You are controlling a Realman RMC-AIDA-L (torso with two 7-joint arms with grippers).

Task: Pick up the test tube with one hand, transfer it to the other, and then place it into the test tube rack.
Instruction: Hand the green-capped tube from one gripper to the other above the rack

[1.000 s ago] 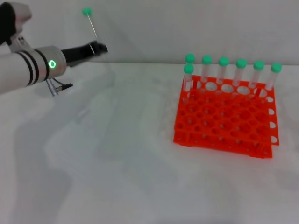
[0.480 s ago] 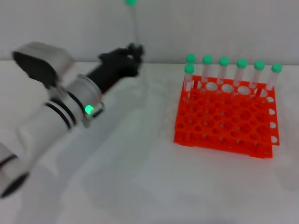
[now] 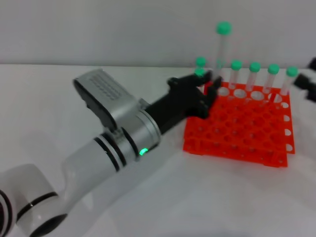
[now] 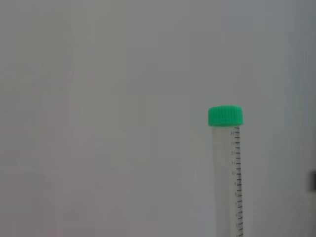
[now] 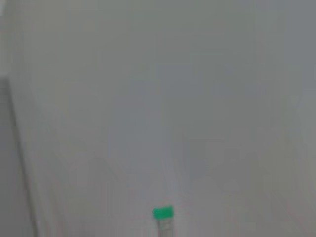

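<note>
My left gripper (image 3: 210,85), a black hand on a white and silver arm with a green light, is shut on the lower part of a test tube (image 3: 223,52). It holds the tube upright, green cap up, over the back left corner of the orange test tube rack (image 3: 237,136). The tube also shows in the left wrist view (image 4: 228,173), and its cap shows in the right wrist view (image 5: 163,213). My right gripper (image 3: 309,81) shows only partly at the right edge, level with the rack's back row.
Several other green-capped tubes (image 3: 254,74) stand in the rack's back row. The white table (image 3: 74,84) stretches to the left of the rack. A plain grey wall (image 3: 123,29) is behind.
My left arm has swung from the far left to the right with the tube, reaching the rack's back left corner. My right gripper has come into view at the right edge.
</note>
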